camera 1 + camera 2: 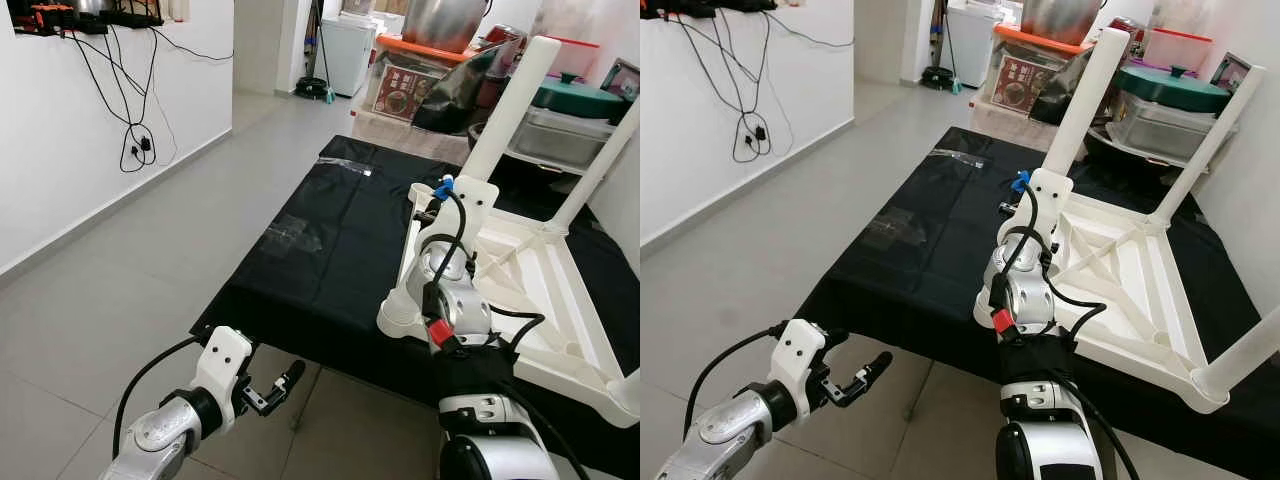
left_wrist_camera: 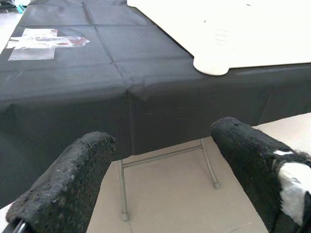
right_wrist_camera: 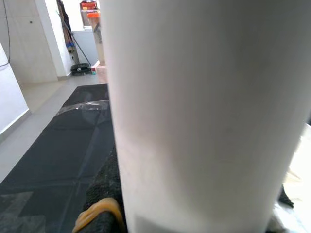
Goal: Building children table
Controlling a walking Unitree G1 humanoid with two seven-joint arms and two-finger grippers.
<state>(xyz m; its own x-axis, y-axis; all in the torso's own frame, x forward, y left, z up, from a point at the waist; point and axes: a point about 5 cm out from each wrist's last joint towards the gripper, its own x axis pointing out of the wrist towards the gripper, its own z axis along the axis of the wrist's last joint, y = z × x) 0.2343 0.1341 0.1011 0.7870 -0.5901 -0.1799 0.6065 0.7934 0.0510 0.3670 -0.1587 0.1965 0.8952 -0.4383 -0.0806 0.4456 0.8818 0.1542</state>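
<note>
**Table upside down on the bench, one leg gripped partway up**

The table (image 1: 1130,300), white plastic, is laid top-down on the black-covered bench (image 1: 930,230) at the centre right of the head views, so that the leg sockets face upward and legs can be pressed in from above. Three legs stand in place: one (image 1: 1085,95) at the upper centre, a second (image 1: 1212,140) slanting toward the upper right, and a third (image 1: 1240,365) at the lower right edge. The far left corner is seen without a leg, so the build is judged unfinished.

The right gripper (image 1: 1035,205) is reached forward partway up the upper-centre leg. In the right wrist view that leg (image 3: 204,116) stands hard against the camera between the black fingers, so the gripper is judged to be closed on it, probably to seat or steady it in its socket.

The left gripper (image 1: 272,390) is held low at the lower left, off the near bench edge, with its fingers (image 2: 68,179) spread apart and nothing between them.

A clear plastic bag (image 1: 345,165) lies on the cloth at the far side. Behind the bench, at the upper right, storage boxes (image 1: 1160,120) and a large metal pot (image 1: 1065,18) are stacked close to the upright legs. Cables (image 1: 135,130) hang on the wall at the upper left.
</note>
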